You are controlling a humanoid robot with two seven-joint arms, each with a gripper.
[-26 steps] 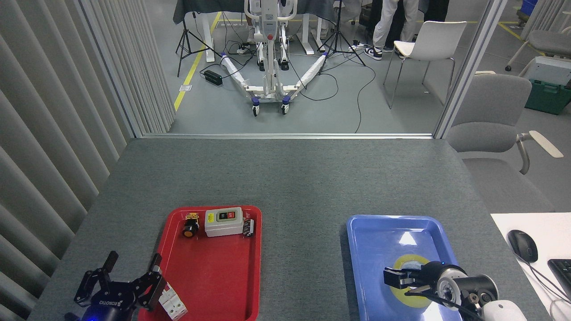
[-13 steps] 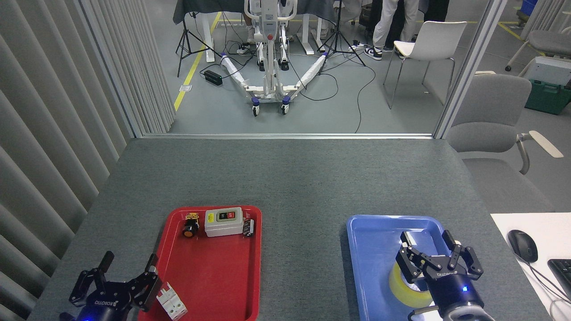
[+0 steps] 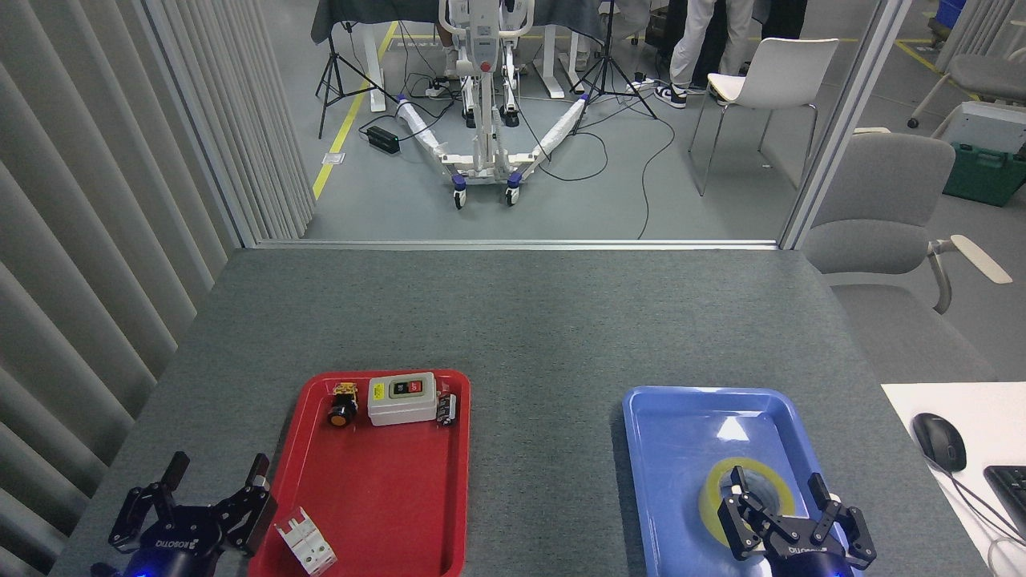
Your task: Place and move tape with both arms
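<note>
The tape [image 3: 716, 493], a yellow roll with a pale core, lies flat in the blue tray [image 3: 681, 433] near its front right. My right gripper [image 3: 776, 487] hovers over the roll's near side and is open. One of its fingers [image 3: 734, 489] stands over the core hole and the other is beyond the roll's right rim. My left gripper [image 3: 218, 466] is open at the front left, just off the red tray [image 3: 385, 497], with nothing between its fingers. A white breaker block [image 3: 304, 543] lies in the red tray's front left corner, apart from the left gripper.
At the back of the red tray sit a pale switch box [image 3: 401, 398], a push button [image 3: 341, 409] and a small black part [image 3: 447, 409]. A mouse [image 3: 939, 441] and a keyboard [image 3: 1011, 485] lie on a white mat at the right. A slatted wall runs along the left.
The tape, tilted up under my open right gripper half a second ago, now lies flat, and that gripper has drawn back toward me. My left gripper has moved left, away from the breaker block.
</note>
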